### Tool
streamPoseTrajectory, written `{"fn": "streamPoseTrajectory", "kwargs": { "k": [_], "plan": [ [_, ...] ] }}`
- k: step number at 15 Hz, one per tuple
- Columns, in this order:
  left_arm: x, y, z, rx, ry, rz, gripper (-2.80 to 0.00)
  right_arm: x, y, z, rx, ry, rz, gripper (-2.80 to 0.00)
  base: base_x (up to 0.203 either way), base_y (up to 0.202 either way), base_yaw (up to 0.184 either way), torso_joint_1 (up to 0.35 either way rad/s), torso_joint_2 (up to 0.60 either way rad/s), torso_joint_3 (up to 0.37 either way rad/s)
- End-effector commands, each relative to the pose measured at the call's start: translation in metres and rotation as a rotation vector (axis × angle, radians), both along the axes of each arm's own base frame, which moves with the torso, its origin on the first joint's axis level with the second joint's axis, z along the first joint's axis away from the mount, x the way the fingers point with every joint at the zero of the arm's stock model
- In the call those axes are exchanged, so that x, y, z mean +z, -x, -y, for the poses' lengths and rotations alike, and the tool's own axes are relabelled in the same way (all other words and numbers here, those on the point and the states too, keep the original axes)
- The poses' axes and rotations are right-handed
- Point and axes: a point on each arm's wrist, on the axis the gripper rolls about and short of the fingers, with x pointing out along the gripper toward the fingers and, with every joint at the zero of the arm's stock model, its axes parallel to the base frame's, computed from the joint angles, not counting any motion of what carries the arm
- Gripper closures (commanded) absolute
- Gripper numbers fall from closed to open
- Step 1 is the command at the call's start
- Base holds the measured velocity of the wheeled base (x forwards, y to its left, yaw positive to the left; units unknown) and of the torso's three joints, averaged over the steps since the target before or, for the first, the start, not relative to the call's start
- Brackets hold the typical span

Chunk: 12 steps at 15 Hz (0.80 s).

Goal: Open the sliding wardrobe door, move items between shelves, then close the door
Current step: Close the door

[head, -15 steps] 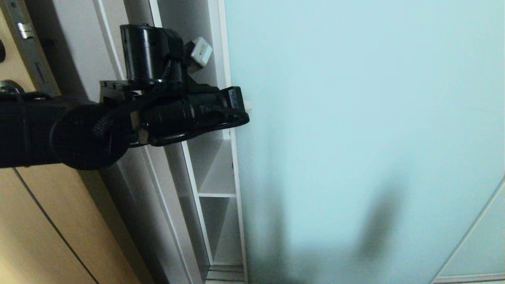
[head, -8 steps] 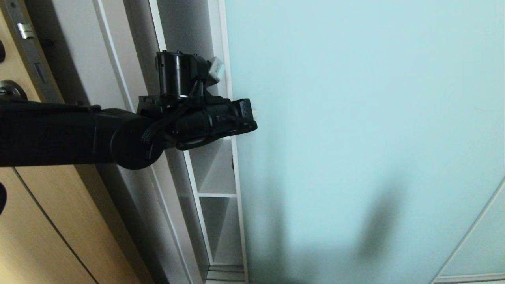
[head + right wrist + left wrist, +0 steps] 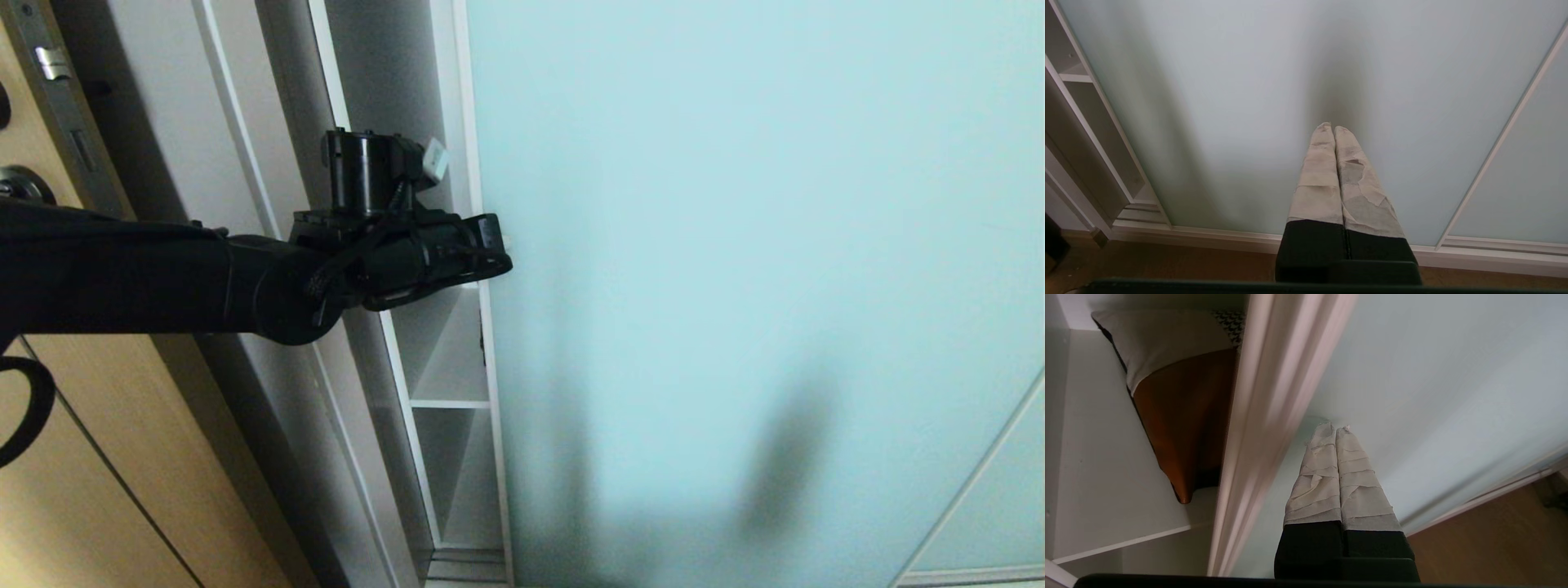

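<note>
Here left gripper (image 3: pixel 1335 430) seemingly touches sliding wardrobe door (image 3: pixel 735 245) edge.

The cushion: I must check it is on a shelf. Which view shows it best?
The left wrist view: the cushion lies on a white shelf, partly hidden behind the sliding door's frame. The head and right wrist views show only the door and bare shelves, no cushion.
</note>
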Motion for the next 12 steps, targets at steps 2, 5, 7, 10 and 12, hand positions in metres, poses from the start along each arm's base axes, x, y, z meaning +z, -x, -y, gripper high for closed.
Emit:
{"fn": "streamPoseTrajectory", "kwargs": {
  "k": [2,5,7,10,12],
  "plan": [
    [-0.008,-0.007,-0.002,0.013,-0.005,-0.017,0.0,0.0,0.0,0.0,0.001,0.0,0.001,0.0,0.0,0.0,0.0,0.0,0.0,0.0],
    [-0.005,-0.006,-0.004,0.011,-0.003,-0.013,0.0,0.0,0.0,0.0,0.0,0.0,0.001,0.0,0.0,0.0,0.0,0.0,0.0,0.0],
    [-0.006,-0.008,-0.006,0.021,-0.002,-0.01,0.0,0.0,0.0,0.0,0.0,0.0,-0.001,0.0,0.0,0.0,0.0,0.0,0.0,0.0],
    [-0.002,-0.007,-0.018,0.049,-0.001,-0.007,0.0,0.0,0.0,0.0,0.001,0.0,0.001,0.0,0.0,0.0,0.0,0.0,0.0,0.0],
    [0.006,-0.001,-0.026,0.06,0.004,0.004,0.0,0.0,0.0,0.0,0.001,0.0,0.001,0.0,0.0,0.0,0.0,0.0,0.0,0.0]
  ]
}}
